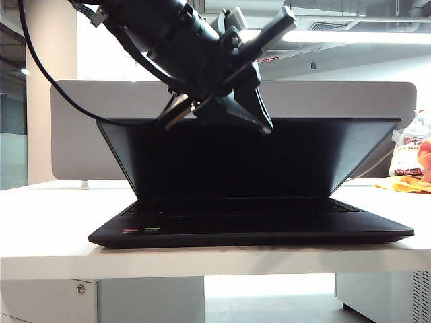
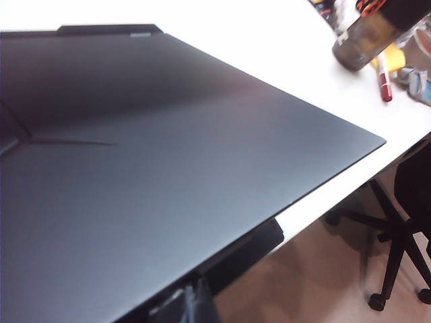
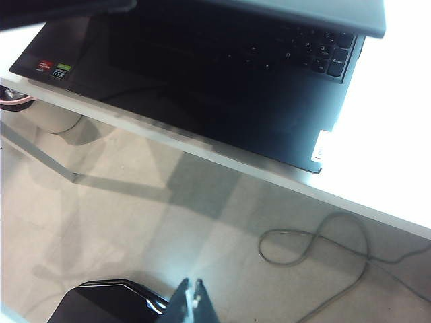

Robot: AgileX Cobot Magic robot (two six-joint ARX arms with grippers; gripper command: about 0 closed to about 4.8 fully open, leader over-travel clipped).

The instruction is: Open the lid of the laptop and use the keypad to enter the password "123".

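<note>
Exterior view: laptop (image 1: 249, 232) at frame centre on the table (image 1: 40, 222), lid (image 1: 249, 161) half up; left gripper (image 1: 219, 108) shut at its top edge. It could slip off — lid drops. Right gripper (image 3: 192, 303) off the desk, closed, empty.

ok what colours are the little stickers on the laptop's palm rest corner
One red, one green, on the laptop stickers; the right wrist view shows them best.

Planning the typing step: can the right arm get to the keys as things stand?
Probably not yet. The lid is only partly raised and leans over the keys, with the left gripper shut at its top edge. The right gripper, shut, hangs off the table's front edge above the floor.
</note>
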